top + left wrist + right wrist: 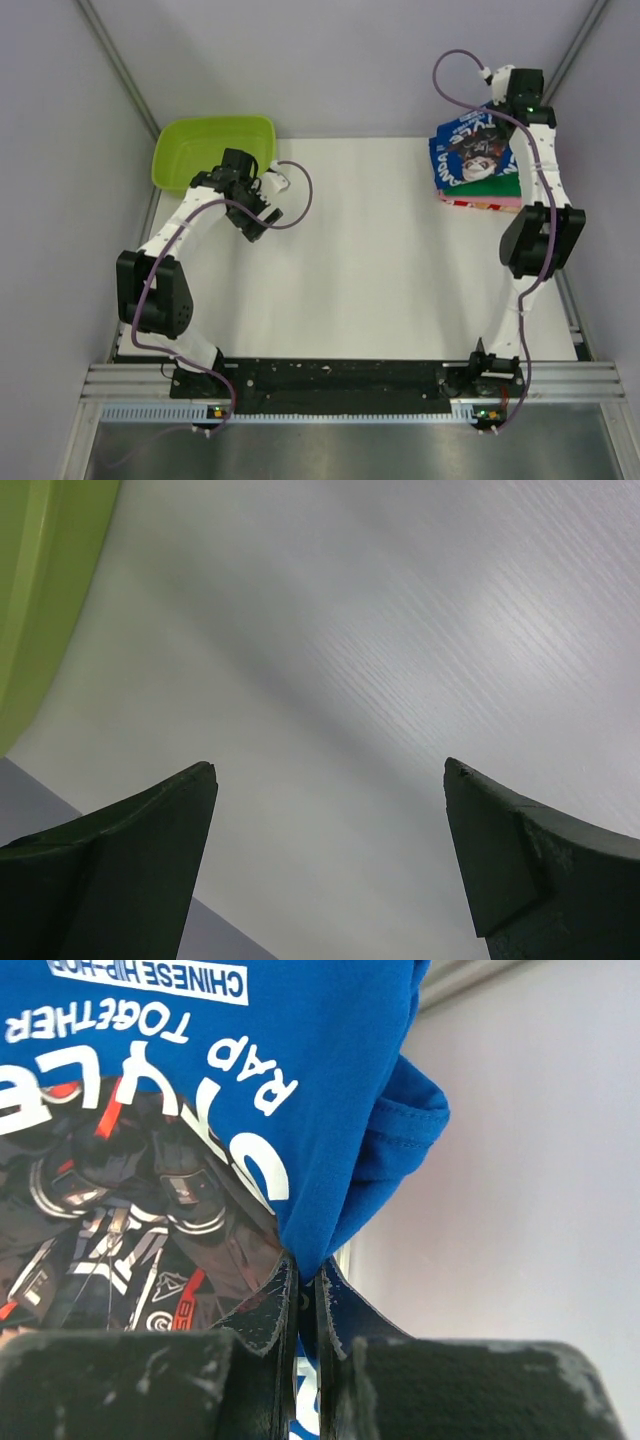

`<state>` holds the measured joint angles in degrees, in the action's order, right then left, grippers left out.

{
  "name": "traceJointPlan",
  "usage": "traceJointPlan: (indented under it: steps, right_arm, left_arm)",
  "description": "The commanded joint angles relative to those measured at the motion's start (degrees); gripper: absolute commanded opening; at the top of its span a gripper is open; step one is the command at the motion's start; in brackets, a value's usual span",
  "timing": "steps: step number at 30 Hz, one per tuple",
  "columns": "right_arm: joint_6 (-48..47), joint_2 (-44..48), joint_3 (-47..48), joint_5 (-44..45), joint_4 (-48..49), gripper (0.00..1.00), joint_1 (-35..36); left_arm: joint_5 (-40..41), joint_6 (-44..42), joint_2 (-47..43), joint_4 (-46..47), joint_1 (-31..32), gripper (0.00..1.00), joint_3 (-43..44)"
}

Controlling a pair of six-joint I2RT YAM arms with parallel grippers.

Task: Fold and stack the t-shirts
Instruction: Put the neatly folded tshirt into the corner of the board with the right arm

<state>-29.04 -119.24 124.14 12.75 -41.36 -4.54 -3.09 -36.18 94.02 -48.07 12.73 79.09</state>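
Stack under blue shirt mostly hidden; R hand pinches its edge, L hand spread, empty.

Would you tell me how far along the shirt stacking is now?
Nearly done, it seems: the blue shirt lies folded atop the green one. In hand: the right fingers pinch its edge, while the left fingers stand open. Left: releasing it and withdrawing.

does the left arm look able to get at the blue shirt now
Probably not: the blue shirt tops the stack at the far right corner, the open left gripper hangs by the green tub across the table, and the right gripper pinches its edge.
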Motion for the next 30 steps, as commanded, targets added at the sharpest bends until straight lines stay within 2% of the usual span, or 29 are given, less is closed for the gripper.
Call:
traceJointPlan:
  steps: [1, 4, 9, 10, 11, 12, 14, 15, 19, 23, 27, 30]
  right_arm:
    - [2.1, -2.4, -1.1, -1.1, 5.5, 0.00, -4.3]
    - [2.7, -4.4, -2.5, -3.0, 7.3, 0.00, -5.1]
    - [3.5, -8.9, -0.4, 1.6, 7.8, 0.01, -7.0]
    - [3.7, -9.5, 0.0, 2.8, 8.1, 0.22, -7.3]
    - [4.0, -9.7, 0.4, 4.4, 8.8, 0.48, -7.5]
    - [4.5, -9.5, 0.6, 6.0, 9.3, 0.66, -7.9]
    - [5.7, -9.1, 2.1, 7.8, 9.4, 0.94, -8.3]
    - [6.4, -8.5, 2.9, 8.4, 9.4, 0.99, -8.4]
    - [10.3, -2.9, 3.2, 6.2, 9.3, 0.99, -8.1]
    - [11.4, 4.1, -1.7, 4.2, 9.6, 0.99, -5.8]
    - [13.8, 13.4, -12.7, -2.8, 12.5, 0.99, -2.7]
    - [16.6, 22.8, -28.1, -10.3, 21.6, 0.99, -0.1]
  left_arm:
    - [0.9, -0.6, -0.7, 0.3, -0.3, 0.99, 0.3]
    - [0.8, -0.2, -0.4, 0.1, -0.3, 0.99, 1.0]
    - [1.2, -0.6, -0.9, -0.5, -0.3, 0.99, 0.3]
    - [1.3, -0.8, -0.9, -0.5, -0.3, 0.99, 0.0]
    - [1.5, -0.9, -0.9, -0.4, -0.3, 0.99, -0.2]
    - [1.5, -0.8, -0.9, -0.4, -0.3, 0.99, -0.3]
    - [1.3, -0.8, -0.8, -0.5, -0.3, 0.99, -0.3]
    - [1.2, -0.7, -0.8, -0.6, -0.3, 0.99, -0.3]
    - [0.7, -0.3, -0.9, -0.5, -0.3, 0.99, -0.2]
    - [-0.5, 0.1, -1.6, 0.0, -0.3, 0.99, -0.7]
    - [-2.2, 0.8, -3.0, 1.6, -0.3, 0.99, -3.1]
    - [-5.5, 1.5, -5.5, 4.8, -0.3, 0.99, -6.4]
